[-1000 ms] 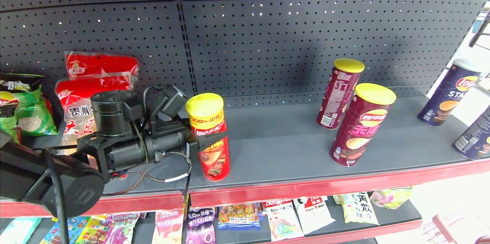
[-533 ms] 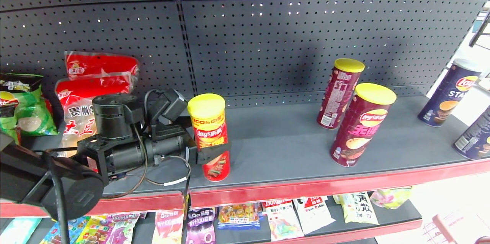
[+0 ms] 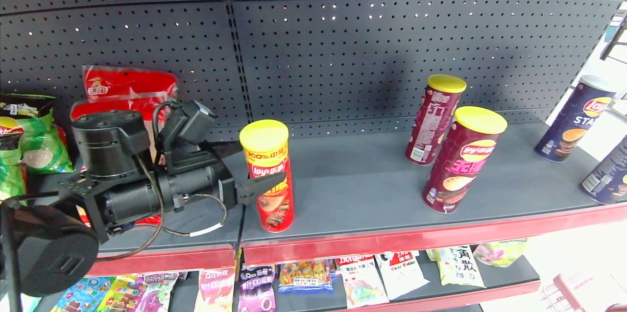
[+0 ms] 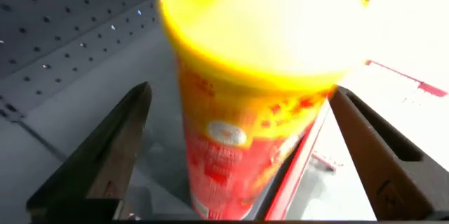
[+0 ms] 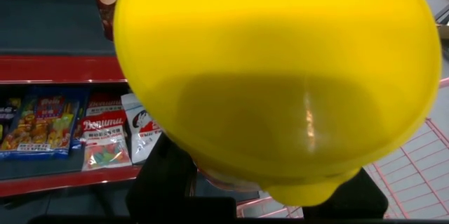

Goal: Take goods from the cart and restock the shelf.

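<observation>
Restocking in progress: on the grey shelf, close to its red front lip, a red can with a yellow lid, upright. Around it from 9 o'clock, the left gripper, spread wide, one finger on the near side of the can and one on the far side. In the left wrist view, clear gaps on both sides, neither finger touching the can's wall.

Well apart at 3 o'clock of the red can: a front maroon can with a yellow lid and, just beside it at its 11 o'clock, a rear maroon can near the pegboard back panel. Farther toward 3 o'clock, at the shelf's end, two blue cans. At 9 to 10 o'clock, behind the arm, red bags against the panel, with green bags beyond them.

In the right wrist view, pinched in the right gripper: a second can, yellow lid toward the camera, dark fingers flanking it on both sides. Below, on a lower shelf, rows of snack packets.
</observation>
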You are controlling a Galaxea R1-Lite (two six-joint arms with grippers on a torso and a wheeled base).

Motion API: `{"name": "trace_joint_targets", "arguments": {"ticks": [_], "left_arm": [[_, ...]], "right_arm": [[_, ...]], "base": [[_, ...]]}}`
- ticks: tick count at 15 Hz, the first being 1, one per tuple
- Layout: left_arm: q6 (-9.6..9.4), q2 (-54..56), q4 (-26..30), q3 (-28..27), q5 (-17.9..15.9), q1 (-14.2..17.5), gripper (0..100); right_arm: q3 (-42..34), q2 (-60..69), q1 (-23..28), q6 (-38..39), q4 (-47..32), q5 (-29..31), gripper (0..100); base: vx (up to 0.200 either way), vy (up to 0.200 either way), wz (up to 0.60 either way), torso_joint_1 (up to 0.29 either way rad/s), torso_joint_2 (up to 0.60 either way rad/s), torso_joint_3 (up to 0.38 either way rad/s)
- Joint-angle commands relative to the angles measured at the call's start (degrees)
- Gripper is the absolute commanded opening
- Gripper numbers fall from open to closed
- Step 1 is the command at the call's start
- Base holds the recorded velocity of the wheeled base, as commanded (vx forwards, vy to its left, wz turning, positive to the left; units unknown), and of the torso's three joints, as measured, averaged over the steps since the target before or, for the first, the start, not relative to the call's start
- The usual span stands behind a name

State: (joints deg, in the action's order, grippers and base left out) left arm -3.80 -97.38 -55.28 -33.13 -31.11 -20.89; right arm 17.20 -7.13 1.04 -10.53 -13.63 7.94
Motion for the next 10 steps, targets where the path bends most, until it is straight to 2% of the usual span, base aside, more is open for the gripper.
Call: {"name": "trace_joint_targets", "arguments": {"ticks": [1,7,8,10], "left_arm": [[-0.06,4.4,0.1,1.3,-0.8,1.7,100],[0.11,11.2,0.5,2.3,-9.0,7.2,100],[0.20,12.0,1.3,2.2,-8.6,8.6,100],[-0.33,14.8,3.0,2.3,-7.6,14.7,100]], "right_arm": [[-0.1,-0.1,-0.1,0.0,0.0,0.0,0],[-0.1,0.0,-0.2,-0.1,0.0,-0.2,0],[0.6,-0.6,-0.2,-0.1,0.0,-0.3,0],[3.7,-5.6,0.2,-0.6,-0.1,0.3,0]], "base": [[0.000,0.000,0.00,0.000,0.00,0.000],[0.000,0.000,0.00,0.000,0.00,0.000],[0.000,0.000,0.00,0.000,0.00,0.000],[0.000,0.000,0.00,0.000,0.00,0.000]]}}
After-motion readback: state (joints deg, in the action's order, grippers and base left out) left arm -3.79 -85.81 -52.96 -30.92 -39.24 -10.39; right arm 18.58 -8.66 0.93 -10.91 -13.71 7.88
